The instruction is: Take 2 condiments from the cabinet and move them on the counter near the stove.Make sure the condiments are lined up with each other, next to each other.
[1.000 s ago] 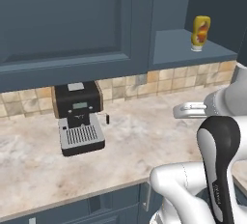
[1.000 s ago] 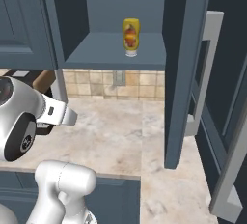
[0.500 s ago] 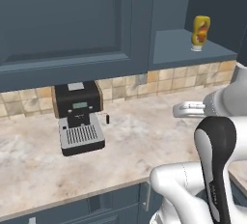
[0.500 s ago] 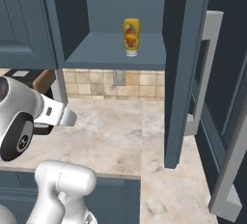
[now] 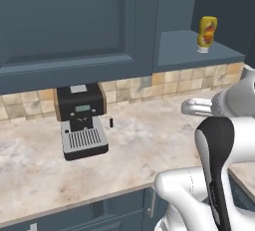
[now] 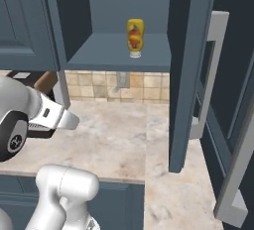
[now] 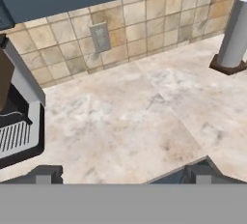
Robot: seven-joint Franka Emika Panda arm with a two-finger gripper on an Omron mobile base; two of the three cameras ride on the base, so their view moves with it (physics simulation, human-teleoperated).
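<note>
On cabinet (image 6: 119, 55) shelf: yellow bottle (image 6: 135, 37) upright; pincer (image 7: 120, 172) apart over counter (image 7: 130, 121).

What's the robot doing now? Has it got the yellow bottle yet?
Gripper open, empty, low over the counter. Yellow bottle upright on the cabinet shelf, untouched. Open cabinet door stands right of it.

The label of the yellow bottle (image 6: 135, 36) is too small to be read in either base view. In the hand view the coffee machine (image 7: 17, 121) is cut off by the left edge, so that just a corner of its drip grille is seen, and the paper-towel roll (image 7: 235, 35) is cut off by the right edge. The inside of the cabinet (image 5: 196, 51) is cut off by the right edge in the left base view.
</note>
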